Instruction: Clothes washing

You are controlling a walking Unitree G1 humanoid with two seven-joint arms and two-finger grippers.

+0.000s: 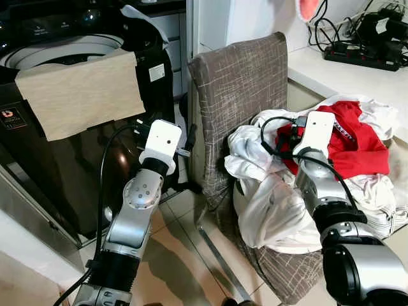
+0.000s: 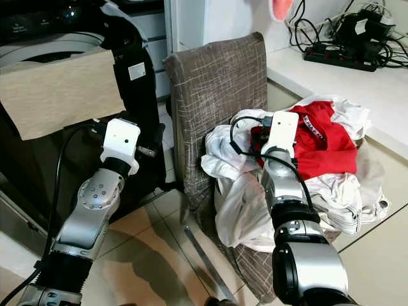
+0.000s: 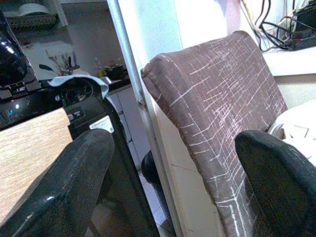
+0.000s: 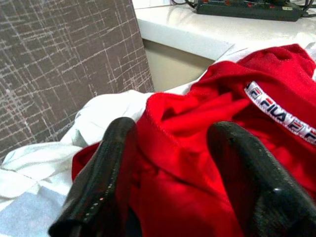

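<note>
A red garment with a white band printed FILA lies on top of a heap of white laundry piled on the seat of a chair covered in brown, scratch-patterned fabric. The red piece sits toward the far side of the heap, near the edge of the white table that runs behind it, and white cloth spills around it and down over the front of the seat.

The right tool is down on the red garment, its two black fingers spread with a fold of red cloth bulging up between them; the tips press into the fabric, but whether they have actually pinched any of it is hard to judge from here. From the head camera the right arm reaches forward over the white laundry, with a black cable looping beside its wrist.

The left tool is released, fingers well apart, held in the air and pointing at the gap between the chair back and a black top-loading washing machine. The machine stands to the left of the chair, its round drum opening facing up, and a beige cloth hangs over its front edge.

On the table behind the chair lies a black power strip with a tangle of plugs and cables. The floor under the arms is pale, glossy tile.
</note>
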